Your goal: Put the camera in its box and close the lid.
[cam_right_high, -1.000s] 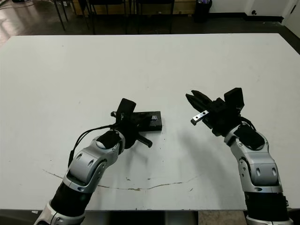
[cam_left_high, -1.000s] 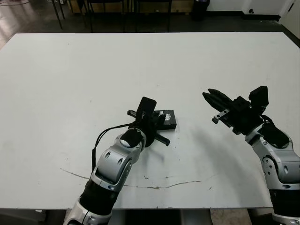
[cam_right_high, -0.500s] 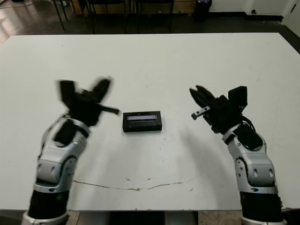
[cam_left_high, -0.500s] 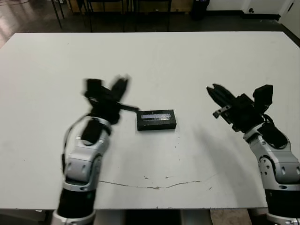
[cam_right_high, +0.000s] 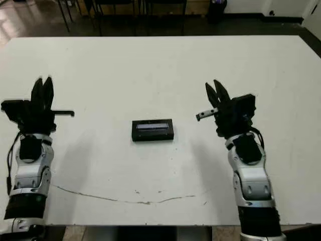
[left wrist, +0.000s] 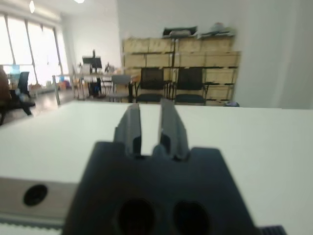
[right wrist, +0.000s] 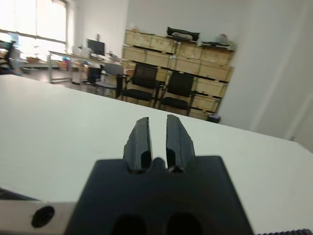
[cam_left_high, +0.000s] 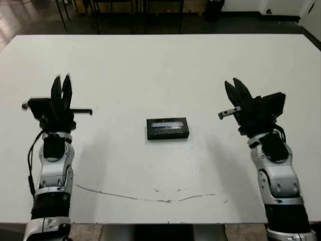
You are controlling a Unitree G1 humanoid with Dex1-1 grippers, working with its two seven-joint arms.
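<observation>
Two grippers up off the table, neither holding anything. Left gripper (cam_left_high: 61, 89) is at the left of the frame, fingers pointing up the picture; its wrist view shows the pair nearly pressed together with only a thin slit between. Right gripper (cam_left_high: 233, 91) is at right of centre, same posture; its fingers (right wrist: 142, 142) are also drawn close, with a narrow gap.

Box (cam_left_high: 168, 134) lies on the white table (cam_left_high: 160, 65) at frame centre, between the two arms and touching neither. Lid (cam_left_high: 168, 124) sits on it with the silvery strip up and edges flush as far as can be told (seating on the far side not resolvable). Camera is not visible anywhere on the table; judged to be inside under the lid, not confirmed.

Key relation: the box's long axis runs left–right across the frame, so each arm faces a short end. The right gripper is clearly the nearer; the left is well apart. The box lies slightly below both grippers in the frame, towards the centre.

Judgement: task reads as complete or at its last check. If the lid needs a press, the right arm has the shorter reach, coming down onto the strip; the risk is sliding the box sideways on the smooth top.
</observation>
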